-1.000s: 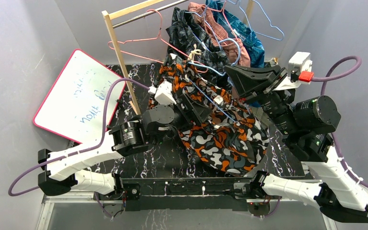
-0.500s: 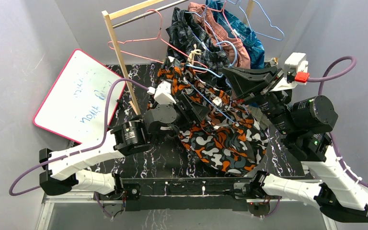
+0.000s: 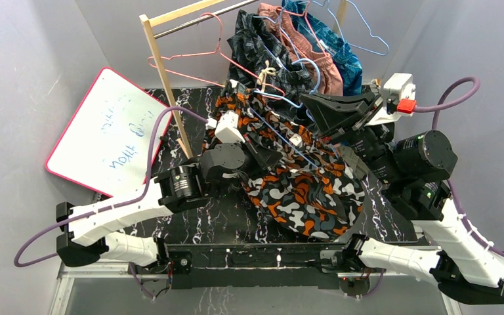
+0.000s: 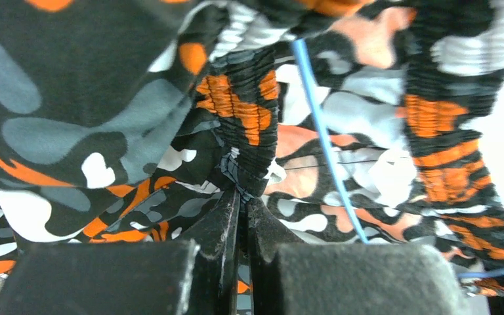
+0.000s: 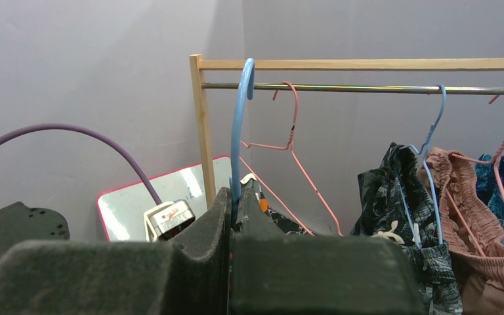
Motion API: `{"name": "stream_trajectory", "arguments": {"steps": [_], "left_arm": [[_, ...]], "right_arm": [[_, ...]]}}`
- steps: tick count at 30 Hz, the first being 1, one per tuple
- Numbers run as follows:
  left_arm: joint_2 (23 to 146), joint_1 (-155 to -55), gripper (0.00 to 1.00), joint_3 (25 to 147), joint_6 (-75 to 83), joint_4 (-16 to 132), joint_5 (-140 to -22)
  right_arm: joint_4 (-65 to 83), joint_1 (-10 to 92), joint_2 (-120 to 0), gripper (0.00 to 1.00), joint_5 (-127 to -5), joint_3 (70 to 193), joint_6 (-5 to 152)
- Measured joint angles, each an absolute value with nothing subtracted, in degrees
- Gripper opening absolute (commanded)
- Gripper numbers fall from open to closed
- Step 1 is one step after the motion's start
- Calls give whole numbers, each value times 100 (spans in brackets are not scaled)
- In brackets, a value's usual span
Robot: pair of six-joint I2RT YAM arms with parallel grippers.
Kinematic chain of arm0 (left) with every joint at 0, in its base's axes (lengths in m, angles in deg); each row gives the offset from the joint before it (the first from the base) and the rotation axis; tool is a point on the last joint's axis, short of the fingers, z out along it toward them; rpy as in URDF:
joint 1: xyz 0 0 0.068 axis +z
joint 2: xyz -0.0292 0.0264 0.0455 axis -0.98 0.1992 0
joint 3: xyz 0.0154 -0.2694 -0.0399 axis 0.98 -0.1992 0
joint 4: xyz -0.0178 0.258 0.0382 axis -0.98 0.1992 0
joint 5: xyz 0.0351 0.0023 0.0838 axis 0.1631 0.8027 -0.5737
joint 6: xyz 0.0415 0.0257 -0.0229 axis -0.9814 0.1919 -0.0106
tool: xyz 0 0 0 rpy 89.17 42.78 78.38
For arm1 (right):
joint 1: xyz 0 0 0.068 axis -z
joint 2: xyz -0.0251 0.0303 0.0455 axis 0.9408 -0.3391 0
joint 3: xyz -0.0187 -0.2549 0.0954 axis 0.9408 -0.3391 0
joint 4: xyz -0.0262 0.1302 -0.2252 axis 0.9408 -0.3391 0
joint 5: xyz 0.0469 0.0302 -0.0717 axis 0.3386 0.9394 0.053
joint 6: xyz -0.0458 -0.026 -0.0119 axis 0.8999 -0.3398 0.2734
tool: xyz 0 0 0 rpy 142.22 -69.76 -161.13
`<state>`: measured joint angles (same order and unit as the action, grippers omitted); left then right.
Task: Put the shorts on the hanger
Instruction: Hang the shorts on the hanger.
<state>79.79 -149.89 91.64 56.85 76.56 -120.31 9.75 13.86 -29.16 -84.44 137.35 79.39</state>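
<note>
Shorts (image 3: 302, 190) lie mostly heaped on the table (image 3: 230, 223), with the upper part lifted and the hanger (image 5: 238, 131) threaded through the cloth. Main risk: the loose bulk hangs heavy and could drag the fabric off the thin wire if the arms pull apart. Right jaws are clenched on the hanger's hook, and the wire may twist or swing in that pinch. Left jaws are clenched on a small fold of the waistband (image 4: 243, 111), and the elastic could slip free.

Camouflage shorts (image 3: 305, 190) bunched, orange-black-white-grey, upper edge raised; light-blue wire hanger (image 5: 239, 131) across fabric, hook up.
</note>
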Motion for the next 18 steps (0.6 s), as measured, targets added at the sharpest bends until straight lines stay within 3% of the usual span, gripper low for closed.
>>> {"name": "stream_trajectory", "arguments": {"steps": [15, 18], "left_arm": [[7316, -14989, 0, 9642, 5390, 7464, -12096], [7434, -14989, 15, 9848, 5313, 7352, -12081]], "right_arm": [[988, 1386, -2916, 0, -8451, 13652, 8068], [995, 1386, -2933, 0, -8448, 13648, 8068]]}}
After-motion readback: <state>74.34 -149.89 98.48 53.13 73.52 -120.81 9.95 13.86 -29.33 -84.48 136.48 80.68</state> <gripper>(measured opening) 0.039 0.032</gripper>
